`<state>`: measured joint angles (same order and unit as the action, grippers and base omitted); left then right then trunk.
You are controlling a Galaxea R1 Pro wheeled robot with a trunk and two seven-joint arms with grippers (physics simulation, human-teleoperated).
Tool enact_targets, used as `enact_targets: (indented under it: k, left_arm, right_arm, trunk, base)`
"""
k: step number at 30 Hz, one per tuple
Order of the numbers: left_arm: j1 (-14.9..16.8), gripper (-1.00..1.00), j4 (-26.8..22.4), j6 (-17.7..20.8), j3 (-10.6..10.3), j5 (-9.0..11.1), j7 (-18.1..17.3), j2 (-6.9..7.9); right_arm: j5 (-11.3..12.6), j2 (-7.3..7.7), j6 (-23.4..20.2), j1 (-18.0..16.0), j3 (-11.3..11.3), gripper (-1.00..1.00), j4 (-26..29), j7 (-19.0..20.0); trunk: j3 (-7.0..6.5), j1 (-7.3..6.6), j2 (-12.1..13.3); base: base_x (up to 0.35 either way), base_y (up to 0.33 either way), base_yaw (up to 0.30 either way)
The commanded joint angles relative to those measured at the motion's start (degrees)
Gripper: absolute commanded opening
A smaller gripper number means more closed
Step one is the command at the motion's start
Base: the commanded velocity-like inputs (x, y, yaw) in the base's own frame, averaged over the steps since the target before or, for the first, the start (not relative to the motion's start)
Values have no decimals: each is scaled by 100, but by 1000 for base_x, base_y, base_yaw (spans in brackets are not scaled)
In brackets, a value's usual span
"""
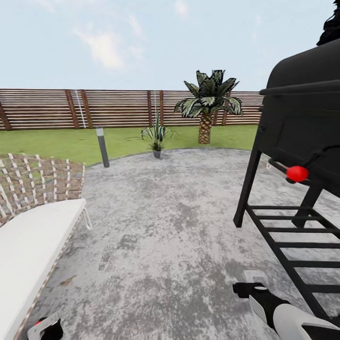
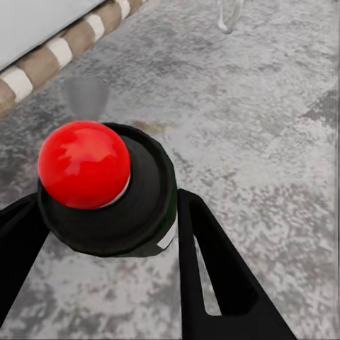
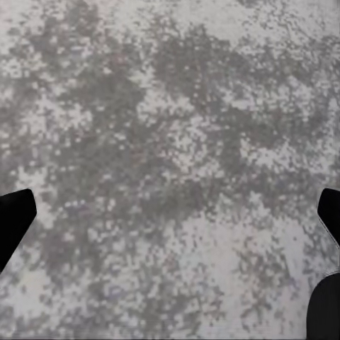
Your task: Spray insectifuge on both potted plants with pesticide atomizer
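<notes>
Your left gripper's [image 2: 106,234] black fingers [image 2: 212,269] sit clamped on either side of the pesticide atomizer [image 2: 106,195], a dark round body topped with a glossy red ball, seen from above in the left wrist view with mottled grey paving under it. In the head view that gripper sits at the bottom left corner, with a speck of red showing beside the white lounger [image 1: 33,250]. Your right gripper's [image 3: 170,241] fingertips [image 3: 14,219] stand far apart at the edges of the right wrist view, with nothing between them but bare stone. Its white and black arm [image 1: 283,314] comes in at the lower right of the head view.

You are facing across the paved patio [image 1: 165,226] toward the lawn [image 1: 61,141] and the brown slatted fence [image 1: 47,108]. A black grill [image 1: 302,127] with a red knob [image 1: 297,173] stands close on your right. Beyond the paving you see a short bollard light [image 1: 102,146], a striped agave in a small pot [image 1: 156,137], and a palm [image 1: 208,101].
</notes>
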<state>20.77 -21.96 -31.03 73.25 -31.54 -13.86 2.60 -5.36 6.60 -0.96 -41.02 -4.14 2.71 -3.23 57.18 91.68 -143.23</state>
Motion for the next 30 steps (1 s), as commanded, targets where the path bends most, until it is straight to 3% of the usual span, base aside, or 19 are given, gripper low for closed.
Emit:
enact_targets:
  k: [1,30]
  left_arm:
    - [7,-100,-1,-17,49,-18,-46,-2]
    - [6,-100,-2,-17,49,-18,-46,-5]
  right_arm:
    - [-56,-1,-11,-2,-43,100,2,-11]
    - [-52,-1,-10,-2,-43,100,2,-11]
  trunk:
    - [5,2,-2]
    - [5,2,-2]
  base:
    - [338,0,0]
    - [338,0,0]
